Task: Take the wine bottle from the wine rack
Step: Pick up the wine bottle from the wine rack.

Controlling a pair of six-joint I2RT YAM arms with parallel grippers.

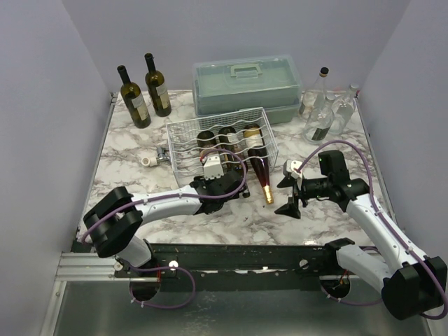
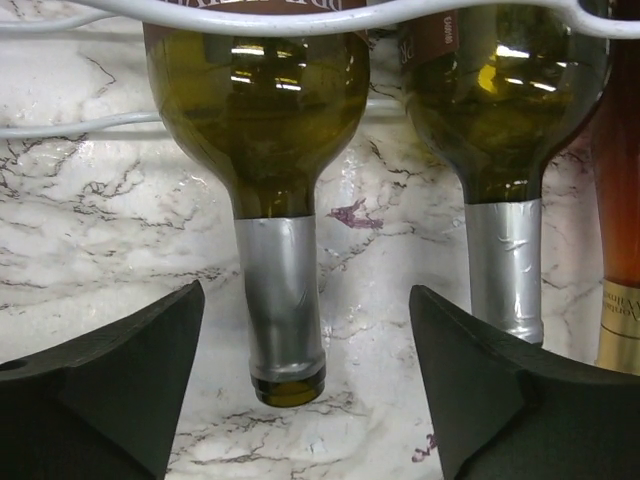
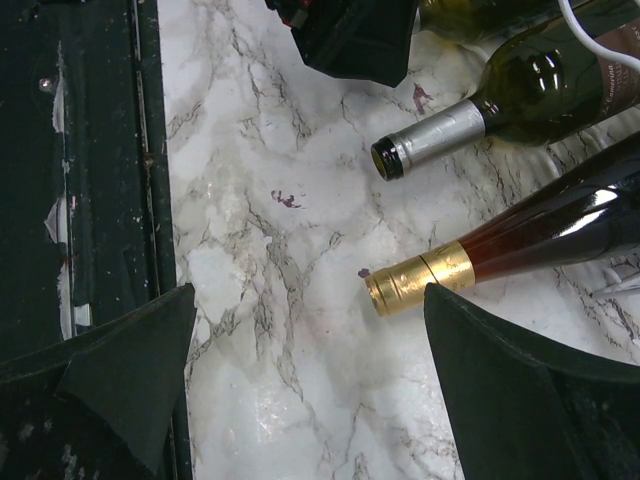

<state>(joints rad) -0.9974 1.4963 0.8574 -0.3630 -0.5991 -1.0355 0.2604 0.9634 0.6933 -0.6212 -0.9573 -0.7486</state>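
Straddling the neck of a bottle on the rack, left gripper stands open, touching nothing; right gripper hangs wide open, empty, above the bench.

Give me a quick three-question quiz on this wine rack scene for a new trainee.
1. True or false: the left gripper is clamped on the silver-foiled bottle neck.
2. How many bottles lie in the wine rack? A two, B three, C five.
3. Fill in: the bottle lying nearest the right gripper has a ___ foil cap.
Key: 1 false, its jaws stand open either side of the neck without touching it; 2 B; 3 gold.
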